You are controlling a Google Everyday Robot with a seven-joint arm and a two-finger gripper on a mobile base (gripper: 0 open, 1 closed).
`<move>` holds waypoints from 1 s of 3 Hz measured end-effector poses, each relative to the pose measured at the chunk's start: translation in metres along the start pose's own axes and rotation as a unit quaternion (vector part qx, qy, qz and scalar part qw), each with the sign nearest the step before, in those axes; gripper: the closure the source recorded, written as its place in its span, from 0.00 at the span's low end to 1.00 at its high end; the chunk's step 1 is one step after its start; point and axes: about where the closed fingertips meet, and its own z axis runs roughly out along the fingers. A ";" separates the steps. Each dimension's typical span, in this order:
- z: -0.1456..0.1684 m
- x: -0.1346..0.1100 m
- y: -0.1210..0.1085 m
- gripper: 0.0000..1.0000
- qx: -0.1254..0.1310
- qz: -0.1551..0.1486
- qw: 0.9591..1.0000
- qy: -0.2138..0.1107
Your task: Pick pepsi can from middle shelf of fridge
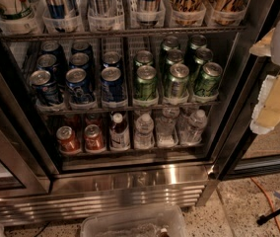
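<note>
The fridge [130, 194] stands with its shelves exposed, above a ribbed steel base panel. On the middle shelf [130, 109], several dark-blue pepsi cans [111, 84] with silver tops fill the three left lanes. Green cans [145, 82] fill the three right lanes. My gripper [274, 85], pale white and yellowish, is at the right edge of the camera view. It is outside the fridge, to the right of the black door frame, at about the height of the middle shelf. It holds nothing that I can see and is well apart from the cans.
Tall cans in tub-like holders [100, 19] fill the shelf above. Below are small red cans [68, 139] and clear bottles [144, 131]. A clear plastic bin [135, 223] sits on the floor in front. An orange cable [268, 201] and a black stand leg [278, 214] lie at the lower right.
</note>
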 end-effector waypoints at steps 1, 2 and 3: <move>0.000 0.000 0.000 0.00 0.000 0.000 1.000 0.000; 0.001 -0.008 0.001 0.00 -0.001 0.003 1.000 -0.022; 0.008 -0.033 0.007 0.00 -0.014 0.000 0.999 -0.052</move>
